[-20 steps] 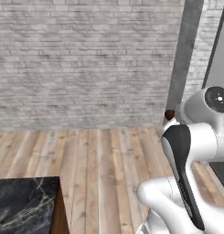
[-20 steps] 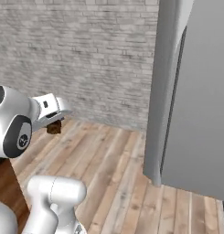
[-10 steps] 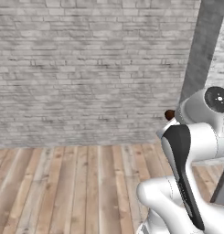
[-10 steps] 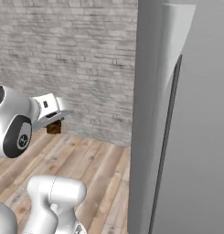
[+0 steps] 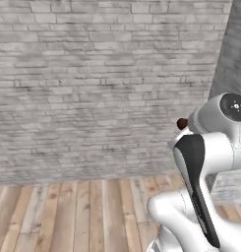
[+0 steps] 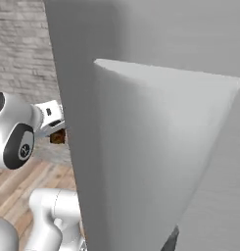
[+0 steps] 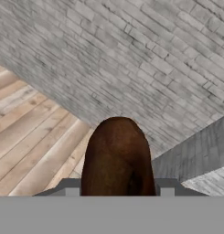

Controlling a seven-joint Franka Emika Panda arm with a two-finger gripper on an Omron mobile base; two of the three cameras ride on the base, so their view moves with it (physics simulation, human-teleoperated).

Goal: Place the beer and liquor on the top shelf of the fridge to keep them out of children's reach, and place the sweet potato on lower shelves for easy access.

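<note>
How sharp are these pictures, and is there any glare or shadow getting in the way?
Left base view: evenly lit, no glare; brick wall slightly soft. Right base view: a close pale grey fridge panel looms, smoothly shaded and featureless. Hand view: the sweet potato in the gripper is soft-edged with dark shading; floorboards are clear.

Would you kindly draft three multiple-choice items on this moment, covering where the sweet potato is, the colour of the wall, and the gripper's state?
1. Where is the sweet potato?
A. On the floor
B. In the gripper
C. On a shelf

2. What colour is the brick wall?
A. Grey
B. Red
C. Yellow

3. What is the gripper's state?
A. Wide open and empty
B. Shut on a bottle
C. Shut on the sweet potato

Answers: 1 B, it sits between the fingers in the hand view; 2 A, grey bricks throughout; 3 C, the brown lump fills the jaws.
</note>
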